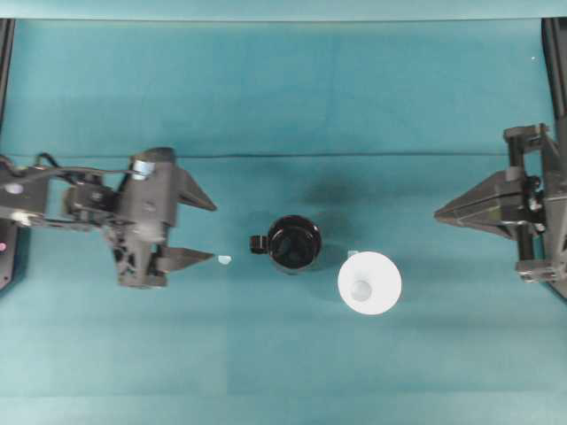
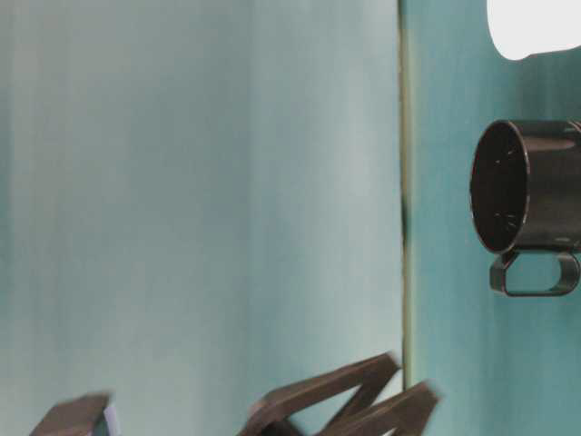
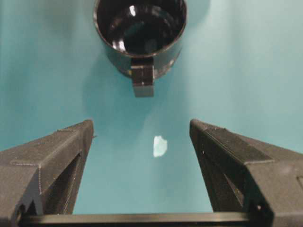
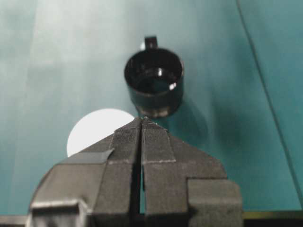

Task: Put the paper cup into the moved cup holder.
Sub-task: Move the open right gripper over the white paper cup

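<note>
So the left gripper (image 1: 209, 232) sat at the left with its jaws spread wide and nothing in them, lined up on the black cup holder (image 1: 293, 243), handle tab facing it; a small pale scrap (image 1: 224, 259) lay on the teal cloth (image 1: 283, 97) between them. The white paper cup (image 1: 369, 282) stood just beside the holder, right and nearer; right gripper (image 1: 440, 213) was pinched closed, empty, well off. I'd have kept it level, straddling the tab, and gone slow so the holder didn't tip.

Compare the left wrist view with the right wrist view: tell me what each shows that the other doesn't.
Only the left wrist view shows the left gripper, open and empty. Only the right wrist view shows the right gripper, shut on nothing, and the paper cup, partly hidden behind it. Both show the cup holder, upright and empty, its handle toward the left gripper.
</note>
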Tool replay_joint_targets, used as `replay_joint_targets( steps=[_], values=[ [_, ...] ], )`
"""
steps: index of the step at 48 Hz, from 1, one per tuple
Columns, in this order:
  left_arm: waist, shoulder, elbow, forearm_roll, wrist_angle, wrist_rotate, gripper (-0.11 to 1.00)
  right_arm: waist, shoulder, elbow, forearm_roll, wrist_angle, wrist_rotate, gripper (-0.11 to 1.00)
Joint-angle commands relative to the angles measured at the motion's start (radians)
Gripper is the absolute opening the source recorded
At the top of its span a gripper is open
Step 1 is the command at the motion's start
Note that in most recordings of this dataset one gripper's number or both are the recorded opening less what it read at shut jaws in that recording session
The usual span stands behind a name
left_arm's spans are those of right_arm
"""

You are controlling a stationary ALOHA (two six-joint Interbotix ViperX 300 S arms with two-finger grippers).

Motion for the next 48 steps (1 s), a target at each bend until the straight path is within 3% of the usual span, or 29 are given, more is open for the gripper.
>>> replay_joint_targets(
  steps=[1,10,21,29,35,43,48],
  values=[
    [-0.002,-0.041,0.008,0.002,-0.002,-0.005,0.84,-0.002,0.035,-0.043,0.002,0.008,0.012,0.01],
    [-0.002,-0.084,0.038,0.002,-0.002,-0.009,0.84,-0.002,0.147,-0.124,0.015,0.060,0.038,0.01],
    [-0.002,-0.112,0.057,0.002,0.002,-0.011,0.84,0.000,0.321,-0.244,0.020,0.238,0.193,0.02],
    [-0.002,-0.112,0.057,0.002,0.003,-0.011,0.84,0.009,0.413,-0.311,0.020,0.314,0.290,0.11],
    [-0.002,-0.112,0.058,0.002,0.003,-0.011,0.84,0.021,0.448,-0.342,0.021,0.342,0.298,0.35],
    [-0.002,-0.112,0.058,0.002,0.008,-0.008,0.84,0.048,0.492,-0.371,0.021,0.408,0.293,0.82],
    [0.000,-0.112,0.058,0.002,0.017,-0.008,0.84,0.066,0.520,-0.382,0.018,0.456,0.295,0.98]
  ],
)
